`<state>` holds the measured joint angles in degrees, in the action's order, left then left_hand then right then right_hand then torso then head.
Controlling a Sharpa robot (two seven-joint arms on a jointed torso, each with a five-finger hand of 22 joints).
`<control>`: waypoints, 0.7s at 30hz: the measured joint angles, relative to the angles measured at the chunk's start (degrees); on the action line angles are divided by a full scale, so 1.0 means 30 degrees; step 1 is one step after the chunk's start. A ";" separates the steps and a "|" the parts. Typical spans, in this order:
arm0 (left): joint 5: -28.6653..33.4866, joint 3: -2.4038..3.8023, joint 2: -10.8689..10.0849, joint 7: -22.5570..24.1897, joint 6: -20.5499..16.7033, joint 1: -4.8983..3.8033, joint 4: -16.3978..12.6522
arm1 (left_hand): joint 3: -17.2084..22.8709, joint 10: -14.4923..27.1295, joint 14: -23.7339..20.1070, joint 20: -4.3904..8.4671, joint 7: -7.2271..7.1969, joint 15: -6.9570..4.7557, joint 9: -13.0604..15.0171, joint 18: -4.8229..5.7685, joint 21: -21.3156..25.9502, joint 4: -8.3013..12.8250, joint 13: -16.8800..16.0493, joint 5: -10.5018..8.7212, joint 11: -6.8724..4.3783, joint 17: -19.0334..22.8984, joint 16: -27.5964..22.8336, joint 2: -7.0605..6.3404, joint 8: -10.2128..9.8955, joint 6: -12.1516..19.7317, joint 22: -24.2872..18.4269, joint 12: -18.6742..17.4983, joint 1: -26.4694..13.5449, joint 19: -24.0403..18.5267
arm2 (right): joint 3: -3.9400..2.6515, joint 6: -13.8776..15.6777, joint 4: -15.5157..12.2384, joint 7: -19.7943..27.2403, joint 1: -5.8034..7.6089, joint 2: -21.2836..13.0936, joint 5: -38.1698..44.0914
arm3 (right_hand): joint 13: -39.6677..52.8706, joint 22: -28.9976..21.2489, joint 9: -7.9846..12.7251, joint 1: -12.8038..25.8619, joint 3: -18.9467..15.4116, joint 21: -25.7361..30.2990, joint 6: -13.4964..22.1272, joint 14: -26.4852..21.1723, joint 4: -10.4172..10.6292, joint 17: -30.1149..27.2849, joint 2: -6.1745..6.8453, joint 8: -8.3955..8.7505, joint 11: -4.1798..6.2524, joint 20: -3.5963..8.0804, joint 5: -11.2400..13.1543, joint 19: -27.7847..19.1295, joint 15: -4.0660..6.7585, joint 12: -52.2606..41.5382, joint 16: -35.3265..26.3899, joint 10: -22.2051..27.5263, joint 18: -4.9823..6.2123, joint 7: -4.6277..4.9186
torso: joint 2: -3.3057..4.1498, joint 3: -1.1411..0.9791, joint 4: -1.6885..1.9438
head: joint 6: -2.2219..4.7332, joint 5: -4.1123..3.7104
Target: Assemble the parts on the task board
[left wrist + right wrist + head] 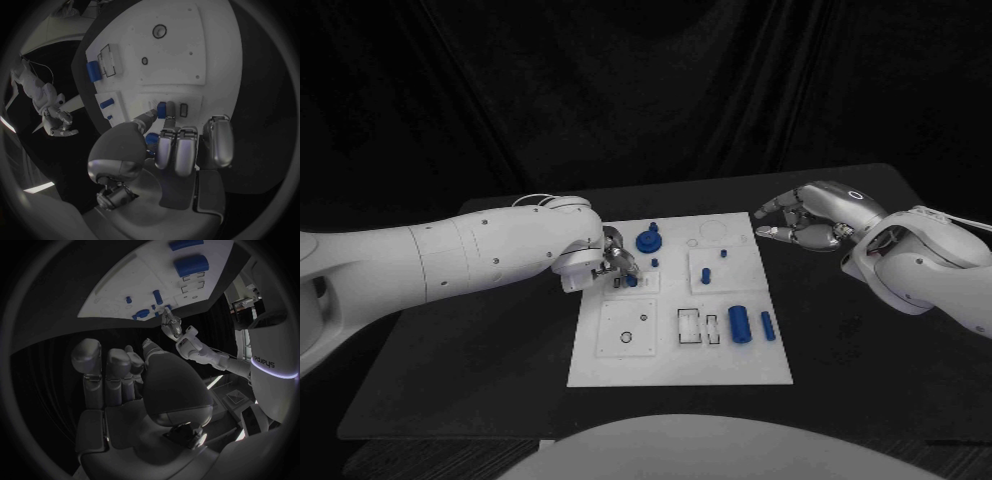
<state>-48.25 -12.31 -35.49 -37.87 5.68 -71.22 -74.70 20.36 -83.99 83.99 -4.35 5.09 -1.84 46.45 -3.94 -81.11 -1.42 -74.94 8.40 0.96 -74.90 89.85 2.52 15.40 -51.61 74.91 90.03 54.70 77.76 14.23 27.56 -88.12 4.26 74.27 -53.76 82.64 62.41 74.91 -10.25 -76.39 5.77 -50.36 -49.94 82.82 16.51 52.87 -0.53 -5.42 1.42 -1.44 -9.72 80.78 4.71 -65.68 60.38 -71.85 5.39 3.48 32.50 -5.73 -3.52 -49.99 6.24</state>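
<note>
Left of centre, our silver left hand (607, 266) pinches a small blue plastic peg (630, 281) over the flat white task board (733, 365), our right hand (808, 222) loosely curled and empty; misalignment could jam it.

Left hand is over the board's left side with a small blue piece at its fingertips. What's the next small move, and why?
Probably ease the left hand straight down to seat the small blue part at its fingertips into the task board, then let go. The part sits right at the board's surface beside a small rectangular slot, and the right hand hangs off the board's far right edge, holding nothing.
</note>
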 measured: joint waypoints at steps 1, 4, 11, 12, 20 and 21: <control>0.0000 0.0008 -0.0001 -0.0002 0.0012 0.0000 -0.0001 | -0.0294 0.0010 -0.0007 -0.0050 0.0087 0.0082 -0.0064 0.0000 0.0021 -0.0294 0.0000 -0.0522 0.0102 0.0000 0.0000 -0.0165 -0.0192 0.0085 0.0000 0.0000 -0.0294 -0.0049 | 0.0000 -0.0001 0.0000 0.0000 0.0000 0.0000 -0.0006 | 0.0000 0.0000 0.0000 0.0000 0.0000 0.0000 0.0000 0.0000 0.0000 0.0000 0.0000 0.0000 0.0000 0.0000 0.0000 0.0000 0.0000 0.0000 0.0000 0.0000 0.0001 0.0000 | 0.0000 -0.0002 0.0000 | 0.0000 -0.0002; 0.0004 0.0050 -0.0009 -0.0006 0.0074 -0.0005 -0.0016 | -0.1146 -0.0008 -0.0011 -0.0222 0.0326 0.0211 -0.0061 -0.0003 0.0088 -0.1111 0.0000 -0.1619 0.0273 0.0000 0.0000 -0.0532 -0.0706 0.0317 0.0000 0.0000 -0.0910 -0.0006 | 0.0000 -0.0006 0.0002 -0.0002 -0.0001 0.0001 -0.0023 | -0.0018 -0.0001 0.0000 0.0001 0.0000 0.0000 0.0000 0.0000 0.0000 -0.0018 0.0001 0.0000 0.0000 0.0000 0.0000 0.0000 0.0000 0.0079 0.0000 0.0000 0.0001 0.0000 | 0.0000 -0.0002 0.0000 | 0.0000 0.0016; -0.0002 0.0078 -0.0045 -0.0023 0.0194 -0.0016 -0.0025 | -0.2942 -0.0008 0.0057 -0.0289 0.0329 0.0278 -0.0058 -0.0002 0.0090 -0.2460 0.0000 -0.1807 0.0273 0.0000 0.0000 -0.1025 -0.0808 0.0312 0.0000 0.0000 -0.2161 -0.0074 | 0.0000 -0.0017 0.0003 -0.0004 -0.0002 -0.0002 -0.0048 | -0.0018 -0.0001 -0.0002 0.0001 0.0000 0.0000 0.0000 0.0000 0.0000 -0.0018 0.0001 0.0000 0.0001 0.0000 0.0000 0.0000 0.0000 0.0079 0.0000 -0.0001 0.0001 0.0001 | 0.0011 0.0005 -0.0015 | 0.0000 0.0057; -0.0033 0.0078 -0.0051 -0.0024 0.0206 -0.0016 -0.0025 | -0.3067 -0.0008 0.0056 -0.0290 0.0271 0.0279 -0.0059 -0.0003 0.0090 -0.2573 0.0000 -0.1806 0.0273 0.0000 0.0000 -0.1028 -0.0787 0.0252 -0.0001 0.0000 -0.2158 -0.0074 | 0.0000 -0.0019 0.0003 -0.0004 -0.0003 -0.0006 -0.0051 | -0.0018 -0.0002 -0.0002 0.0000 0.0000 0.0000 0.0000 0.0000 0.0000 -0.0018 0.0001 -0.0001 0.0000 0.0000 0.0001 0.0000 0.0000 0.0079 0.0000 -0.0001 0.0000 0.0000 | 0.0011 0.0007 -0.0015 | 0.0000 0.0053; -0.0564 0.0019 -0.0150 -0.0081 0.0289 0.0007 -0.0072 | -0.4552 0.0001 0.0011 -0.0180 0.0074 0.0233 0.1814 -0.0003 0.0089 -0.3329 0.0000 -0.1806 0.0261 0.0000 0.0000 -0.0685 0.0995 0.0283 0.0000 0.0000 -0.1692 0.0035 | 0.0000 -0.0033 0.0003 -0.0007 -0.0005 -0.0027 -0.0063 | -0.0017 -0.0003 0.0016 0.0001 0.0000 0.0000 0.0000 0.0000 0.0000 -0.0036 0.0002 -0.0001 0.0001 0.0000 0.0000 0.0000 0.0000 0.0079 -0.0084 -0.0001 0.0002 0.0000 | 0.0024 0.0015 -0.0015 | 0.0000 0.0033; -0.0619 0.0015 -0.0170 -0.0093 0.0289 0.0012 -0.0084 | -0.4727 0.0025 -0.0017 -0.0166 0.0069 0.0204 0.2173 -0.0002 0.0089 -0.3412 0.0000 -0.1806 0.0146 0.0000 0.0000 -0.0671 0.1289 0.0280 0.0000 0.0000 -0.1558 0.0068 | 0.0000 -0.0035 0.0003 -0.0008 -0.0006 -0.0035 -0.0064 | -0.0017 -0.0004 0.0016 0.0001 0.0000 0.0000 0.0000 0.0000 0.0000 -0.0036 0.0002 -0.0001 0.0001 -0.0001 0.0000 0.0000 0.0000 0.0079 -0.0084 -0.0001 0.0001 0.0000 | 0.0024 0.0015 -0.0015 | 0.0000 0.0033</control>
<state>-50.11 -12.27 -36.00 -38.15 6.55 -71.18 -74.95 6.18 -83.92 83.94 -4.85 5.29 -1.23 52.97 -3.95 -80.85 -11.65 -74.94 2.98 1.39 -74.90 89.85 0.50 19.27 -50.77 74.91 90.03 50.03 77.96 14.23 27.46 -88.11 4.23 74.26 -53.86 82.45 62.35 74.90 -10.20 -76.38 5.77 -50.36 -49.94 82.82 16.51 52.76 -0.53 -5.42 1.43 -1.44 -9.71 80.78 4.71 -65.44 60.13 -71.85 5.39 3.48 32.57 -5.69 -3.56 -49.99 6.34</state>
